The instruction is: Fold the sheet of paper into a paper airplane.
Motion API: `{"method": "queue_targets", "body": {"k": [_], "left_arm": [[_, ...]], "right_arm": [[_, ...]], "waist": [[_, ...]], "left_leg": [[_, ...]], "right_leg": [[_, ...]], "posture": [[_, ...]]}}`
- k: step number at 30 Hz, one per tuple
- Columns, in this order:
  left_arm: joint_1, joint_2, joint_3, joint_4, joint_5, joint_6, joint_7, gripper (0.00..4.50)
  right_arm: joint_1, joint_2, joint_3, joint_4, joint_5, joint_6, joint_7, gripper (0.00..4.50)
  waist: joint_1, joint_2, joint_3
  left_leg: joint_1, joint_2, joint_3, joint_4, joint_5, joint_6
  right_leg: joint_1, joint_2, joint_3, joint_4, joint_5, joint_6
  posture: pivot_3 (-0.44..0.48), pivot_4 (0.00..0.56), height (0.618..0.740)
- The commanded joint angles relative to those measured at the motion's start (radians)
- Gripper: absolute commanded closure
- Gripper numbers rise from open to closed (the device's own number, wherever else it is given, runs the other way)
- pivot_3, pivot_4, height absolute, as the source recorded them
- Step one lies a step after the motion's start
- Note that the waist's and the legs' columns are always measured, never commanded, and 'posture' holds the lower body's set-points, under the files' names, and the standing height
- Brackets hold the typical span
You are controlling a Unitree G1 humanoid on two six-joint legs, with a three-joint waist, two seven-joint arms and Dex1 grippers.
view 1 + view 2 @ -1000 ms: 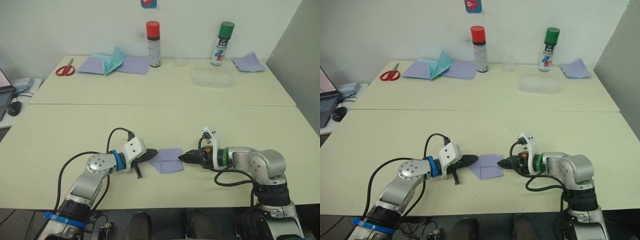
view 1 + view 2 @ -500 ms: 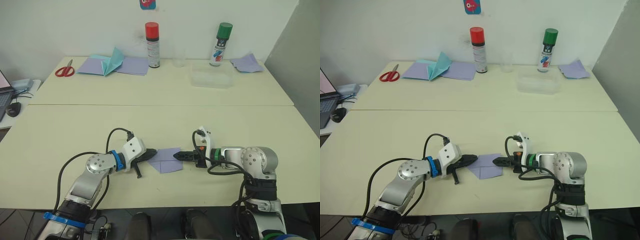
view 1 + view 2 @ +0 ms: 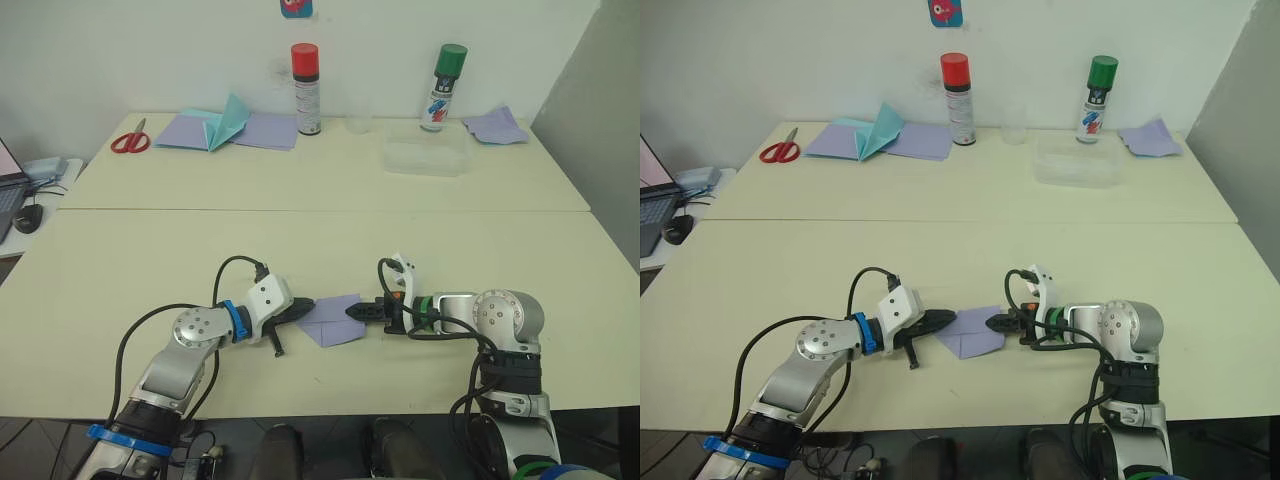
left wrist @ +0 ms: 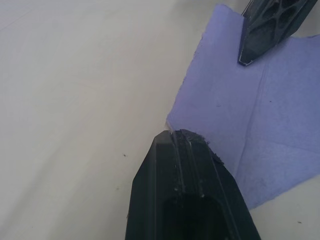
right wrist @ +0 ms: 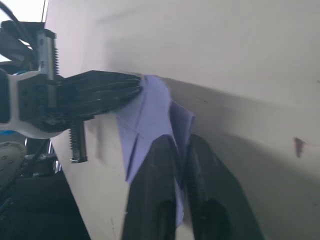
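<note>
paper: thin lavender-purple sheet of paper point(image 3: 334, 319), creased and partly folded, lying flat on the near cream table point(image 3: 150, 250), right between the 2 grippers

left gripper point(image 3: 300, 309): black fingers pressed together, tip pinching the sheet's left corner

right gripper point(image 3: 354, 311): 2 fingers nearly closed with the sheet's right edge caught between them, edge lifted a bit

back table: teal paper plane point(image 3: 228, 121) on lavender sheets, red scissors point(image 3: 129, 138), 2 spray cans

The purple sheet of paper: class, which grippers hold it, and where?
Both. The left gripper pinches the sheet of paper at its left corner, and the right gripper pinches its right edge.
</note>
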State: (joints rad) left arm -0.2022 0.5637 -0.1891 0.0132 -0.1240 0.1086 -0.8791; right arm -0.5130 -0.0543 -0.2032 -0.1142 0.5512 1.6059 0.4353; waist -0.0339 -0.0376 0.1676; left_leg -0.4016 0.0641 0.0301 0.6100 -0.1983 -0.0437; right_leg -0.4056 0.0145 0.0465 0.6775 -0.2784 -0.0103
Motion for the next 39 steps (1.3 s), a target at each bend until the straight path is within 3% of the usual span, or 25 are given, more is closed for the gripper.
{"method": "queue_targets", "body": {"k": [1, 7, 11, 14, 17, 22, 28, 33, 39], "left_arm": [[0.021, -0.003, -0.032, 0.033, 0.036, 0.035, 0.004, 4.50], [0.006, 0.006, 0.003, 0.028, 0.019, 0.039, 0.011, 4.50], [-0.008, 0.087, 0.139, -0.065, -0.092, 0.119, -0.034, 4.50], [-0.013, 0.183, 0.267, -0.150, -0.238, 0.263, -0.093, 4.50], [-0.021, 0.264, 0.352, -0.182, -0.329, 0.367, -0.136, 4.50], [0.004, 0.309, 0.391, -0.214, -0.373, 0.402, -0.166, 4.50], [0.012, 0.319, 0.352, -0.266, -0.340, 0.366, -0.172, 4.50], [0.030, 0.324, 0.307, -0.342, -0.355, 0.391, -0.196, 4.50], [0.056, 0.268, 0.141, -0.355, -0.285, 0.368, -0.183, 4.50]], "right_arm": [[0.005, 0.001, -0.008, -0.002, 0.016, -0.006, -0.003, 4.49], [0.015, 0.004, -0.005, -0.017, 0.035, -0.050, 0.010, 4.49], [0.030, -0.062, 0.083, -0.096, 0.035, -0.256, 0.092, 4.49], [0.042, -0.158, 0.224, -0.164, -0.031, -0.528, 0.223, 4.49], [0.072, -0.279, 0.390, -0.147, -0.220, -1.018, 0.391, 4.49], [0.035, -0.368, 0.541, 0.128, -0.487, -1.928, 0.552, 4.49], [-0.116, -0.367, 0.650, 0.548, -0.732, -2.639, 0.489, 4.49], [-0.205, -0.368, 0.678, 0.796, -0.940, -2.873, 0.344, 4.49], [-0.236, -0.387, 0.749, 0.943, -0.979, -2.981, 0.296, 4.49]], "waist": [[0.000, 0.000, 0.000], [0.000, 0.000, 0.000], [-0.007, -0.001, 0.005], [-0.017, -0.001, 0.006], [-0.023, -0.001, 0.006], [-0.022, -0.001, 0.007], [-0.022, -0.005, 0.010], [-0.020, -0.006, 0.010], [-0.016, -0.006, 0.010]], "left_leg": [[0.000, 0.000, 0.000, 0.000, 0.000, 0.000], [0.000, 0.000, 0.000, 0.000, 0.000, 0.000], [-0.001, 0.000, 0.000, 0.000, 0.000, 0.000], [-0.012, 0.000, -0.001, 0.000, 0.000, 0.000], [-0.017, 0.000, -0.001, 0.000, 0.000, 0.000], [-0.018, -0.002, 0.001, -0.002, -0.001, -0.001], [-0.017, -0.001, 0.002, 0.000, -0.001, -0.002], [-0.015, -0.001, 0.002, 0.000, -0.001, -0.002], [-0.013, -0.001, 0.001, 0.002, -0.001, -0.003]], "right_leg": [[0.000, 0.000, 0.000, 0.000, 0.000, 0.000], [0.000, 0.000, 0.000, 0.000, 0.000, 0.001], [-0.002, 0.001, 0.000, 0.000, 0.000, 0.001], [-0.013, 0.002, -0.002, 0.002, 0.000, 0.001], [-0.017, 0.004, -0.004, 0.001, 0.000, 0.000], [-0.016, 0.004, -0.004, -0.004, -0.001, 0.001], [-0.016, 0.002, -0.003, -0.003, -0.001, 0.001], [-0.015, 0.001, -0.001, 0.002, -0.001, 0.001], [-0.012, 0.001, 0.001, 0.003, -0.001, 0.001]], "posture": [[0.000, 0.150, 0.740], [0.000, 0.150, 0.740], [0.000, 0.150, 0.740], [0.000, 0.150, 0.740], [0.000, 0.150, 0.740], [0.000, 0.150, 0.740], [0.000, 0.150, 0.740], [0.000, 0.150, 0.740], [0.000, 0.150, 0.740]]}}
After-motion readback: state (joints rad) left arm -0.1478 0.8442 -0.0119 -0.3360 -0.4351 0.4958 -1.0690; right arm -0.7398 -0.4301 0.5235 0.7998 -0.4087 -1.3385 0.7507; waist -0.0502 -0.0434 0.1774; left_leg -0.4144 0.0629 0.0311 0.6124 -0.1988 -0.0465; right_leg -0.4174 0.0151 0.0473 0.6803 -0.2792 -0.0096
